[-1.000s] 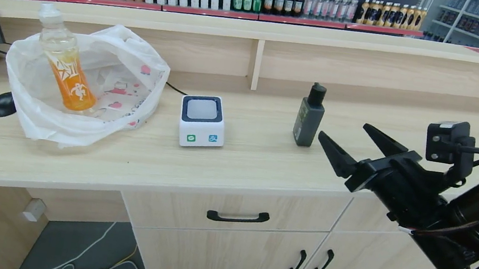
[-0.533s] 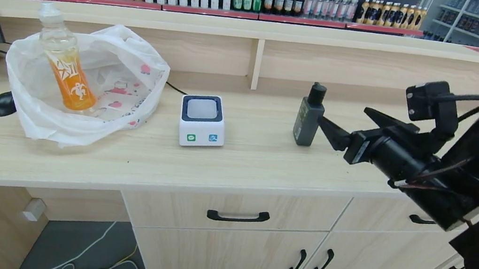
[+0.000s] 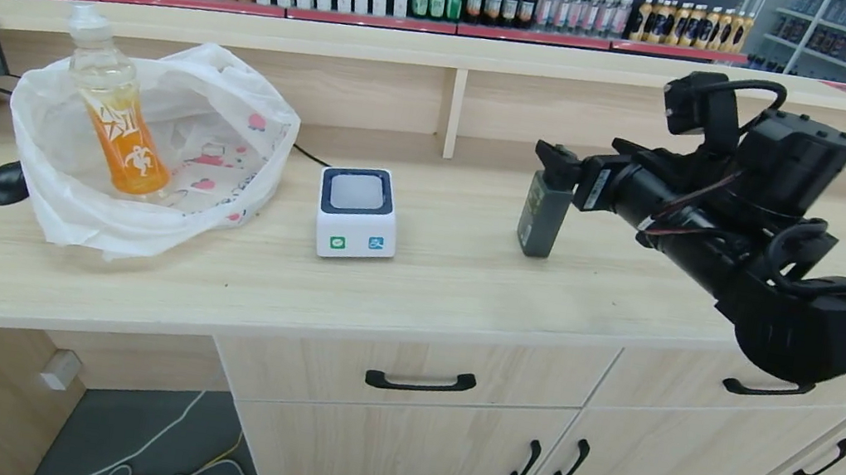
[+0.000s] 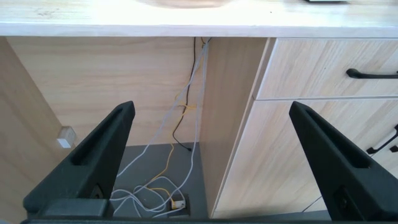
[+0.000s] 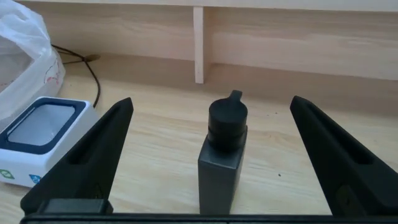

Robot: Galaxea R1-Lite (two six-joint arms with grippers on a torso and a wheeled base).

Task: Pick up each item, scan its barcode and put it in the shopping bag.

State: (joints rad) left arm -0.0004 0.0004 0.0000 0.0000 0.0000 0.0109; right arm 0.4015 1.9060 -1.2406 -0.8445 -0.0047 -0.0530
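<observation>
Head view: one grey bottle, one scanner, one bag.

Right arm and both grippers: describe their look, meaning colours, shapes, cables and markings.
The right arm is matte black, in bulky rounded segments, with thin red and white wires and a white wrist label. Its boxy camera has a looping black cable. The right gripper and left gripper have black, wedge-shaped tapering fingers.

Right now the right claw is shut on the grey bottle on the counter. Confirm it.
Wrong: the right claw is open, not shut, spread wide either side of the grey bottle on the counter. The right wrist view shows it.
</observation>
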